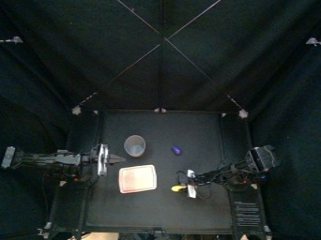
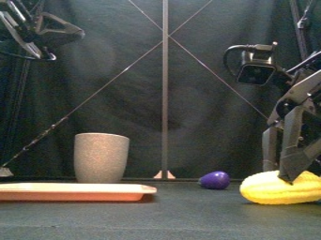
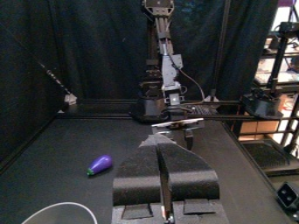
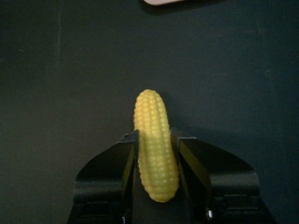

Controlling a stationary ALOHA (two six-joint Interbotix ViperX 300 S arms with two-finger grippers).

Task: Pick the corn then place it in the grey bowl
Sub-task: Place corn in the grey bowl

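1. The black table [image 1: 207,131] stands inside black curtains.
2. My right gripper [image 4: 155,144] is clamped on the yellow corn [image 4: 153,131], with one jaw pressed against each side of it.
3. The corn lies low at the table's front right. It is near the pink tray [image 1: 137,178] but not touching it.
4. The grey bowl [image 2: 101,157] stands upright behind the tray, well apart from the corn.
5. A small purple toy [image 2: 215,179] lies on the table between the bowl and the corn, a little further back.
6. My left gripper [image 3: 167,149] hovers at the table's left side, its jaws pressed together on nothing.
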